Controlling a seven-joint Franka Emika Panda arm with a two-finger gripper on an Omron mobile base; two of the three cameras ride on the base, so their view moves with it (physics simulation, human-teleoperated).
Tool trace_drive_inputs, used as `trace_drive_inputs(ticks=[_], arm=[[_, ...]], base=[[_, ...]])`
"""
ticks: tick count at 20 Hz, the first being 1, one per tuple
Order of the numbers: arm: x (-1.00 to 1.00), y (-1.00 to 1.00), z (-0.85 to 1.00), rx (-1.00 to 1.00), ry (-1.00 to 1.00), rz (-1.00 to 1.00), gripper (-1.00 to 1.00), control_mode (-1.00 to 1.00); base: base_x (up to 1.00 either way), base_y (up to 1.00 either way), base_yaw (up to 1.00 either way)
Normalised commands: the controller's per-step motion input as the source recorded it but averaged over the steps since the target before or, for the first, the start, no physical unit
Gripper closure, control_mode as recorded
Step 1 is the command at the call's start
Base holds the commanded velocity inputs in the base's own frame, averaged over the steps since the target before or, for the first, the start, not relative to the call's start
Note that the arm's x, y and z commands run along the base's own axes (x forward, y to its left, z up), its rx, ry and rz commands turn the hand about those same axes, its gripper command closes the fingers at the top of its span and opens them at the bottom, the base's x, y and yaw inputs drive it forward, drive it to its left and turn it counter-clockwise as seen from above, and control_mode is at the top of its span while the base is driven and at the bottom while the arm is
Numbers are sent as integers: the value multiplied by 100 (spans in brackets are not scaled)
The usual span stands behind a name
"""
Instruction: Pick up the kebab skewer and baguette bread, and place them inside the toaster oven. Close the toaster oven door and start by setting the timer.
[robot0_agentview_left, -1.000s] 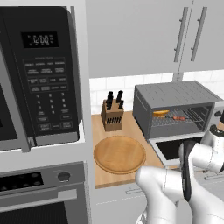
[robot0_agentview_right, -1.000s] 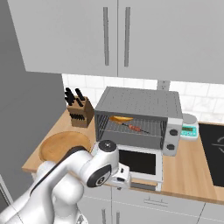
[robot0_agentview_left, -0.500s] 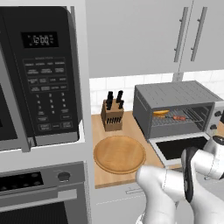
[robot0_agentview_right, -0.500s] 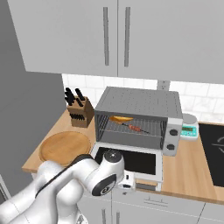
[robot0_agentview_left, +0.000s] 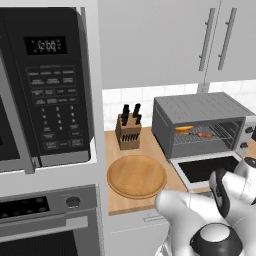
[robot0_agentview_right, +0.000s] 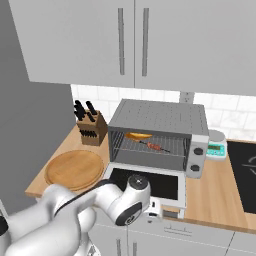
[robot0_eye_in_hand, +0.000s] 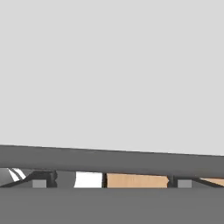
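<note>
The toaster oven (robot0_agentview_left: 200, 117) (robot0_agentview_right: 159, 120) stands on the counter with the toaster oven door (robot0_agentview_left: 207, 169) (robot0_agentview_right: 145, 181) dropped flat. The baguette bread (robot0_agentview_left: 184, 129) (robot0_agentview_right: 138, 135) lies at the rack's left. The kebab skewer (robot0_agentview_left: 204, 134) (robot0_agentview_right: 153, 146) lies beside it, nearer the rack's middle. My gripper (robot0_agentview_right: 155, 208) sits low at the door's front edge, just under it. In the hand view my gripper (robot0_eye_in_hand: 112, 183) has its tips far apart with nothing between them, facing a pale flat surface above a dark band.
A round wooden board (robot0_agentview_left: 137, 176) (robot0_agentview_right: 74, 168) lies left of the oven, with a knife block (robot0_agentview_left: 128, 131) (robot0_agentview_right: 89, 126) behind it. A black microwave (robot0_agentview_left: 42, 85) fills the left wall. A small scale (robot0_agentview_right: 216, 147) and a dark cooktop (robot0_agentview_right: 244, 175) are to the right.
My arm has sunk lower. The hand slid a little to the right along the open door's front edge. The door, bread and skewer have stayed put.
</note>
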Motion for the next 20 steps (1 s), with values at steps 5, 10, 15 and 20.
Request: trace_drive_inputs(ticks=[5,10,15,20], arm=[[29,-10,-36,0,0,0,-100,-100],[33,-1,-35,0,0,0,-100,-100],[38,0,-23,0,-1,0,-100,-100],[61,0,0,0,0,0,-100,-100]], base=[[0,0,0],[0,0,0],[0,0,0],[0,0,0]])
